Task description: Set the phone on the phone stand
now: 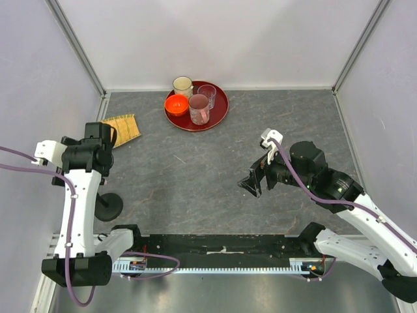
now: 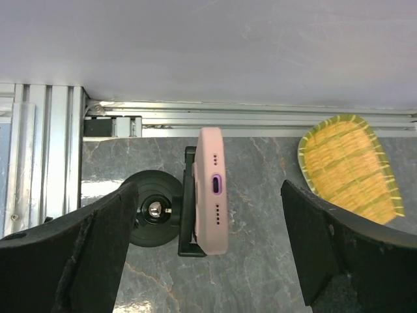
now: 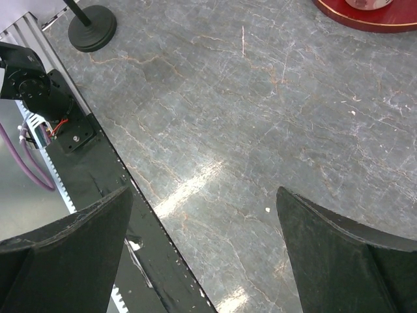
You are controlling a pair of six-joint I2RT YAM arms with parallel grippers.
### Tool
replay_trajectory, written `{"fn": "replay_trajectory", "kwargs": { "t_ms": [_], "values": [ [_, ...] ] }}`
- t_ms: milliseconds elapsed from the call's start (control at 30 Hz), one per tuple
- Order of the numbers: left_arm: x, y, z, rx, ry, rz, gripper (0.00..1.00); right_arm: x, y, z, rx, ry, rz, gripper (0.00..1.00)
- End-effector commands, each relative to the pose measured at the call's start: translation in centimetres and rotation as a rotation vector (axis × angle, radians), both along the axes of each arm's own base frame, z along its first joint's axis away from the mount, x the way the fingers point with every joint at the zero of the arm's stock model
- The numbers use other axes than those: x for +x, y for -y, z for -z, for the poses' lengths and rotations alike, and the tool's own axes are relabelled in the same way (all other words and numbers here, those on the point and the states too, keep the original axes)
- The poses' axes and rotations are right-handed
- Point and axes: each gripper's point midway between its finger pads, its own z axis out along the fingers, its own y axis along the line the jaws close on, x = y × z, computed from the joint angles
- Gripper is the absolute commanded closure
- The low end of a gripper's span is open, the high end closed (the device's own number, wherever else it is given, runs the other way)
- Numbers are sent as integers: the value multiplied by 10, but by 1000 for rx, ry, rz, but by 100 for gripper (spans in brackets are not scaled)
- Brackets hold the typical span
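Grey marbled table (image 1: 195, 169), white walls: the phone (image 2: 212, 192) sat edge-up on the phone stand (image 2: 155, 208), mid-frame in the left wrist view.
The left gripper (image 2: 208, 195) and right gripper (image 3: 203, 195) both gaped wide, holding nothing. I reckoned a finger brushing the phone could tip it. The holder's grip was hidden, and overhead the arm covered the phone.

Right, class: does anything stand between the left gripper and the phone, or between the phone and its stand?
Nothing visible does. The phone sits on edge against the holder of the phone stand, between the fingers of the open left gripper, with gaps on both sides.
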Motion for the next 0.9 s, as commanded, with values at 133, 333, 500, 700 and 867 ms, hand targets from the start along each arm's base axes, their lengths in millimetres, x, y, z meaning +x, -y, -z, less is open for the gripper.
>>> {"fn": "replay_trajectory", "kwargs": {
  "t_ms": [133, 333, 500, 700, 867],
  "values": [
    [-20, 1, -76, 55, -19, 141, 3, 8, 2, -26, 22, 54, 40, 2],
    [5, 21, -156, 166, 139, 479, 15, 18, 12, -42, 25, 94, 116, 2],
    [44, 115, -249, 259, 479, 1104, 9, 44, 59, -70, 54, 187, 431, 2],
    [45, 229, -277, 265, 779, 1755, 6, 43, 149, -122, 96, 371, 802, 2],
    [30, 253, -306, 315, 873, 1916, 5, -4, 219, -203, 299, 521, 930, 2]
  ]
}}
